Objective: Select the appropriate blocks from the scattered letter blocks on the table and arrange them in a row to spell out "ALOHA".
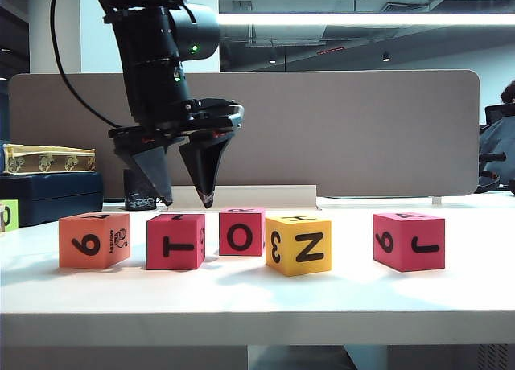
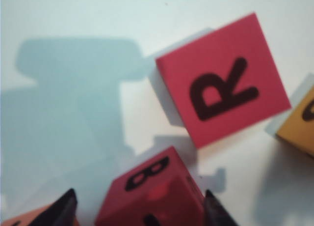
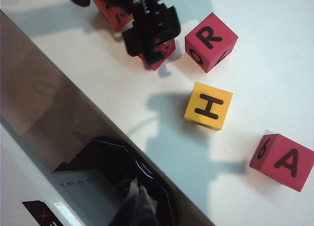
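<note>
Five letter blocks stand in a loose row on the white table: an orange one, a pink-red one showing T, a pink-red one showing O, a yellow one and, further right, a pink-red one. My left gripper hangs just above the T block, open. In the left wrist view this gripper has a fingertip on either side of that block, whose side reads 8. Beyond it lies the O block with R on top. My right gripper is shut and empty, back past the table's front edge.
A grey partition closes the table's back. At far left a dark blue box carries a gold box, with a lime-green block in front. The right wrist view shows the yellow H block and the A block.
</note>
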